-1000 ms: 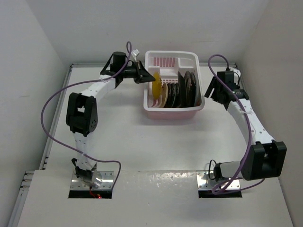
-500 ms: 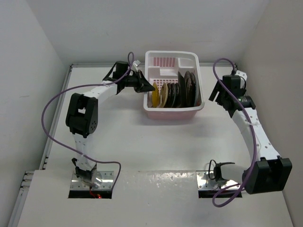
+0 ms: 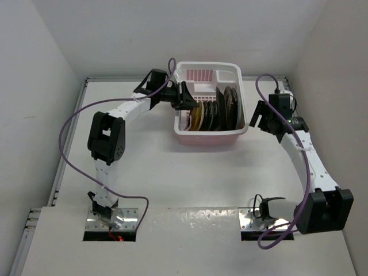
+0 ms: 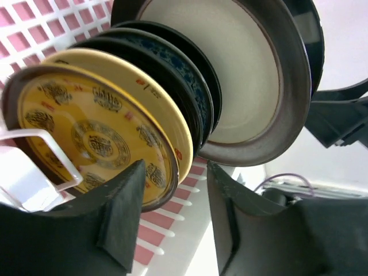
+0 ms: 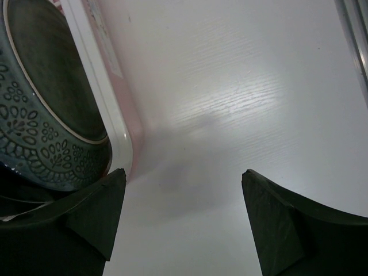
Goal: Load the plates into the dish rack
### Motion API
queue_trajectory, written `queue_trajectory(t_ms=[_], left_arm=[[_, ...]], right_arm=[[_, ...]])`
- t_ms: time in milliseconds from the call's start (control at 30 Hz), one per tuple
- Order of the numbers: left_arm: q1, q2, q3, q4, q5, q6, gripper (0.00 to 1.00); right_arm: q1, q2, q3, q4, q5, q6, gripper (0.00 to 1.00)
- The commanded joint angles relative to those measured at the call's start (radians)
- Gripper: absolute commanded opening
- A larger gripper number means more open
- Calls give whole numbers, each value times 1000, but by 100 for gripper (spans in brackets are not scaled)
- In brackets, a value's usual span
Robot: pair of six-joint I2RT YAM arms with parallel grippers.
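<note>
plates (image 3: 214, 115) stand on edge in dish rack (image 3: 210, 138), far centre of counter (image 3: 172, 167) | left end effector (image 4: 175, 167) spread, empty, beside yellow plate (image 4: 86, 132) | right end effector (image 5: 181, 172) spread, empty, right of rack

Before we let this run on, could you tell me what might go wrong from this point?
The left end effector, open, sits right at the rim of the yellow plate; withdrawing carelessly could catch it and tip the standing row. The right end effector hangs open close beside the dish rack, near the teal plate; a sideways move might shove the rack.
</note>
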Motion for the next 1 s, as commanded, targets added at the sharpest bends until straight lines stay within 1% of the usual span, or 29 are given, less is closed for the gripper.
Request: queue_trajectory(t_ms=[0,67,100,133,167,200,233,267,300,333,400,433,467,533,567,600,633,667,700,733,767,800,833,867,900,933,967], left_arm=[[6,4,84,-87,-20,122,52],[16,-10,131,-114,-32,165,54],[25,-21,151,-146,-41,216,54],[25,-21,174,-163,-50,251,55],[25,-34,231,-183,-59,291,56],[34,-51,263,-205,-72,337,56],[34,-62,297,-255,-113,454,58],[34,-76,365,-283,-145,532,58],[34,-117,392,-312,-185,620,58],[11,-146,409,-363,-299,829,58],[-13,-217,369,-392,-445,1060,58],[-33,-290,328,-392,-609,1256,59],[-34,-326,229,-392,-698,1332,59],[-34,-393,108,-362,-869,1458,61],[-24,-471,-39,-331,-1030,1459,61],[-9,-517,-121,-294,-1096,1459,62],[29,-565,-196,-235,-1165,1416,62],[54,-665,-335,-214,-1181,1379,62],[83,-717,-405,-199,-1181,1335,62],[112,-767,-472,-188,-1181,1233,62],[168,-818,-605,-188,-1181,1183,62],[195,-915,-676,-188,-1170,1142,62],[219,-967,-744,-176,-1160,1090,62],[253,-1014,-811,-164,-1159,1074,62],[265,-1062,-937,-147,-1159,1063,63],[266,-1150,-994,-127,-1176,1054,65],[279,-1191,-1046,-80,-1193,1040,67]], right_arm=[[-8,-7,47,3,-49,-10,81],[-8,-9,55,0,-66,-12,82],[-18,-7,61,2,-84,-15,86],[-29,-3,64,-1,-132,-19,88],[-53,11,70,-6,-160,-16,88],[-51,31,81,-50,-193,-7,91],[-101,43,108,-64,-227,-1,93],[-113,68,113,-89,-255,8,95],[-123,73,124,-95,-266,13,96],[-156,74,121,-98,-291,16,97],[-176,77,116,-103,-330,16,97],[-204,79,107,-106,-335,14,97],[-212,77,99,-113,-338,17,97],[-227,71,72,-126,-327,19,97],[-231,62,64,-129,-310,19,97],[-230,56,56,-124,-284,23,97],[-232,45,24,-123,-273,33,97],[-233,31,15,-118,-251,55,98],[-233,16,3,-107,-232,66,98],[-235,11,-28,-100,-220,74,98],[-236,-4,-37,-97,-212,80,98],[-236,-10,-54,-89,-203,94,100],[-235,-16,-65,-89,-195,96,100],[-235,-28,-78,-90,-191,108,100],[-235,-38,-89,-94,-192,105,100],[-235,-44,-95,-98,-187,105,100],[-235,-59,-115,-106,-187,103,100]])
